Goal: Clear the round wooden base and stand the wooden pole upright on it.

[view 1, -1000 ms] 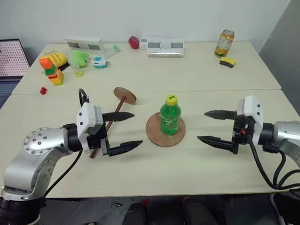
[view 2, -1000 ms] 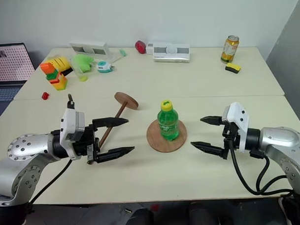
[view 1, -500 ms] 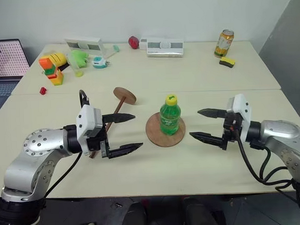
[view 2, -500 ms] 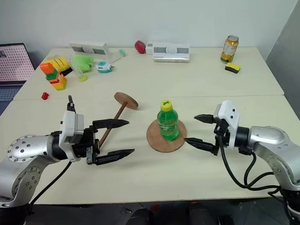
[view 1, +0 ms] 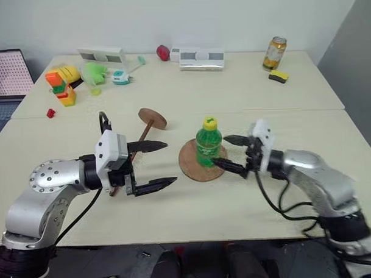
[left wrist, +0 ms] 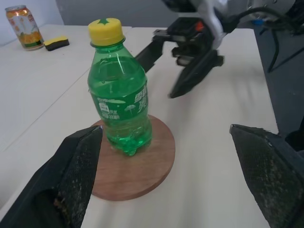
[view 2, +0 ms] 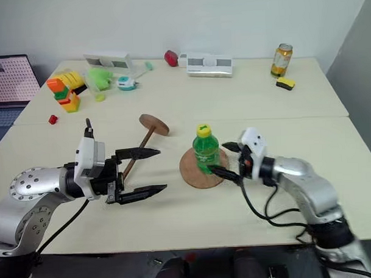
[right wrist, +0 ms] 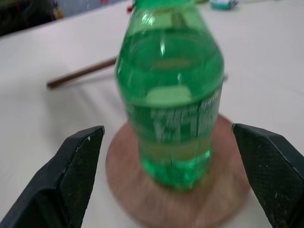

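Right gripper (view 1: 233,154): spread wide, empty, beside green bottle (view 1: 208,142) on round wooden base (view 1: 191,167).
Left gripper (view 1: 154,164): wide open, empty.
Risk: an off-centre squeeze may topple the bottle toward the table's front edge.

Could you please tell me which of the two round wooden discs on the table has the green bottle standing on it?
The larger flat round wooden base carries the green bottle; the smaller disc belongs to the wooden pole lying left of it.

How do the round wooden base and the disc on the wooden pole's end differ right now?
The round wooden base lies flat on the table; the pole's disc is tilted up on edge. The base is larger and carries a green bottle; the smaller disc carries nothing. The base is loose, while the disc is fixed to the wooden pole. Both are round and reddish-brown.
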Robot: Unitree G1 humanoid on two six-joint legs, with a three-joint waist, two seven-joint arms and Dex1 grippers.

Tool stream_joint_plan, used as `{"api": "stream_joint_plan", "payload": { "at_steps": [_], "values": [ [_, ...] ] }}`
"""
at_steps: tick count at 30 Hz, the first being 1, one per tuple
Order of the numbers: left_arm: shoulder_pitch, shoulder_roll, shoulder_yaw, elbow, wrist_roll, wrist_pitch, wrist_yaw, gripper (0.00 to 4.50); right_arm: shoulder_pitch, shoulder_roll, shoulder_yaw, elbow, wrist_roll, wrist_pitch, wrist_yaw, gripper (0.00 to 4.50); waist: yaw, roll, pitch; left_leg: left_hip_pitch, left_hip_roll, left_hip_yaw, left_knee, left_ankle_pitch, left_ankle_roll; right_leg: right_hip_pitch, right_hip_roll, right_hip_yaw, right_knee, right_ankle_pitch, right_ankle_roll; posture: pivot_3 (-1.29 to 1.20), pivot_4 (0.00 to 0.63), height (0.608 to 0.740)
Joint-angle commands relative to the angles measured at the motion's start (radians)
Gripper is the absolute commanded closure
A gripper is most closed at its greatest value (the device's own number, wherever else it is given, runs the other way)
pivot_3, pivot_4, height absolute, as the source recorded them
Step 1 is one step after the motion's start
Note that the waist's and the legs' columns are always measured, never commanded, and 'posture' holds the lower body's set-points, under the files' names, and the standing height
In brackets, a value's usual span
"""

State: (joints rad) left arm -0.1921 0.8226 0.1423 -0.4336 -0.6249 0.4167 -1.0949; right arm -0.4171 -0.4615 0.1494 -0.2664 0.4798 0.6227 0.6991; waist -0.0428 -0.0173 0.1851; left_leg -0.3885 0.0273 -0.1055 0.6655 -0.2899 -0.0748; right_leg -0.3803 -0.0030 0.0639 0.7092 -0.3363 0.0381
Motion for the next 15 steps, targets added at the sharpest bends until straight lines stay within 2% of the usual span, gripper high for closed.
{"api": "stream_joint_plan", "payload": {
  "at_steps": [1,8,10,11,13,15],
  "values": [
    [-0.002,0.016,0.007,-0.027,0.0,0.007,0.007,0.03,-0.057,0.059,0.003,0.05,-0.029,-0.027,-0.03,0.0,-0.002,0.0,0.0,0.0,0.0,0.0,0.0,0.0,0.0,0.0,0.0,0.0,0.0,0.0,0.0,0.0,0.15,0.74],
    [-0.012,0.02,0.003,-0.029,0.003,0.011,0.009,0.03,-0.115,0.173,0.051,0.168,-0.069,-0.068,-0.023,0.0,-0.014,0.0,0.0,0.0,0.0,0.0,0.0,0.0,0.0,0.0,0.0,0.0,0.0,0.0,0.0,0.0,0.15,0.74],
    [-0.013,0.022,0.006,-0.031,0.003,0.013,0.012,0.0,-0.112,0.182,0.039,0.172,-0.07,-0.077,-0.018,0.34,-0.014,0.0,0.0,0.0,0.0,0.0,0.0,0.0,0.0,0.0,0.0,0.0,0.001,0.0,0.0,0.0,0.15,0.74],
    [-0.012,0.022,0.009,-0.031,0.008,0.009,0.018,0.0,-0.11,0.18,0.031,0.167,-0.071,-0.087,-0.018,0.37,-0.013,0.0,0.0,0.0,0.0,0.0,0.0,0.0,0.0,0.0,0.0,0.0,0.0,0.0,0.0,0.0,0.15,0.74],
    [-0.016,0.022,0.014,-0.025,0.017,-0.002,0.02,0.0,-0.109,0.176,0.018,0.16,-0.075,-0.102,-0.023,0.87,-0.014,0.0,0.0,0.0,0.0,0.0,0.0,0.0,0.0,0.0,0.0,0.0,0.0,0.0,0.0,0.0,0.15,0.74],
    [-0.036,0.017,0.025,-0.014,0.006,0.022,0.045,0.0,-0.108,0.171,-0.005,0.133,-0.056,-0.09,-0.027,1.06,-0.014,0.0,0.0,0.0,0.0,0.0,0.0,0.0,0.0,-0.001,0.0,0.0,0.001,0.0,0.0,0.0,0.15,0.74]
  ]
}}
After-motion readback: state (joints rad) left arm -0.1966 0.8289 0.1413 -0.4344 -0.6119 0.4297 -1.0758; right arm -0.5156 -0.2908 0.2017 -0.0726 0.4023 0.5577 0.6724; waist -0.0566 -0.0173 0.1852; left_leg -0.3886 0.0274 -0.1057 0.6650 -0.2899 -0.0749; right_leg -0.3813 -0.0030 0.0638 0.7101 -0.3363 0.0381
